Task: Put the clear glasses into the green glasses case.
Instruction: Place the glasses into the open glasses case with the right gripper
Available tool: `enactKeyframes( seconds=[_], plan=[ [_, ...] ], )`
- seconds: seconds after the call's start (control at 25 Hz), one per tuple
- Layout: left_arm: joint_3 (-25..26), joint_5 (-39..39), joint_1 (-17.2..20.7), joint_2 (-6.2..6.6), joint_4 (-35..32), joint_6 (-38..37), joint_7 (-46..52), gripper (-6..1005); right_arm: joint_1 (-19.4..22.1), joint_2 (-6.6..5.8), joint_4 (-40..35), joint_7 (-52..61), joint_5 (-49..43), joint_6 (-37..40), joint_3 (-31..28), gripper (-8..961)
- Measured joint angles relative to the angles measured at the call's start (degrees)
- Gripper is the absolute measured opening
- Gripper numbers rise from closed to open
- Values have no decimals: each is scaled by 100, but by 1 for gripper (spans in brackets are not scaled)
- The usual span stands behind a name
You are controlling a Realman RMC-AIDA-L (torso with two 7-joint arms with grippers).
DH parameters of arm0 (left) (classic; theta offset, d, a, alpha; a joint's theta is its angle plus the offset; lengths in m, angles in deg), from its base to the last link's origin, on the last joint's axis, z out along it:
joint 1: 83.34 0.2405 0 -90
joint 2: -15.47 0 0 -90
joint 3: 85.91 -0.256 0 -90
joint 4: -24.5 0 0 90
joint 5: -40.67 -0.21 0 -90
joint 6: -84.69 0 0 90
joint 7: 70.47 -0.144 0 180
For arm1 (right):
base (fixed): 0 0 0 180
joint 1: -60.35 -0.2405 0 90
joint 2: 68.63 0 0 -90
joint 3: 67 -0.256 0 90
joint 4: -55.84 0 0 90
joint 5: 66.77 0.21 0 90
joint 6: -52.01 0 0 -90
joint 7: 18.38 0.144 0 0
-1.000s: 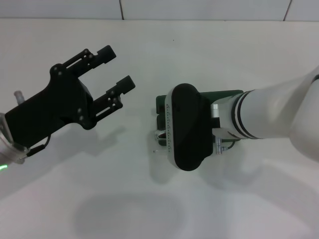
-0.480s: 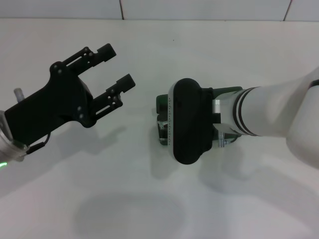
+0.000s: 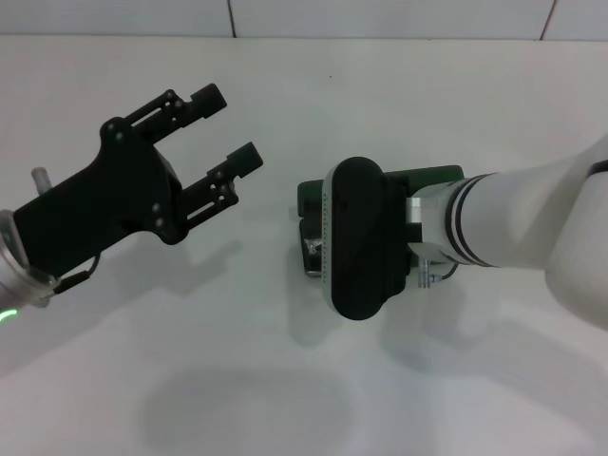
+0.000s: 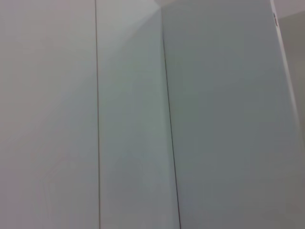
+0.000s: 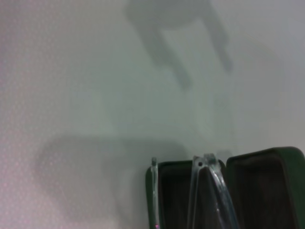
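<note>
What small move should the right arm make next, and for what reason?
Probably open the gripper to let go of the glasses. In the right wrist view the clear glasses stand over the open green glasses case, their arms sticking above its rim. The left gripper hangs open, apart.

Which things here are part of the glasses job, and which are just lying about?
Part of the job:
- clear glasses, over the open case
- green glasses case, open
- right hand, above the case

Not part of it:
- left hand, open, off to the left
- white table
</note>
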Motion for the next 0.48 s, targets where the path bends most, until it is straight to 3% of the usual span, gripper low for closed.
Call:
enactKeyframes(
  seconds=[0.48],
  plan=[
    [-2,-64,-6,-40,-1,0,0,649,66,0,32,134,-4,3,-25,178]
  ],
)
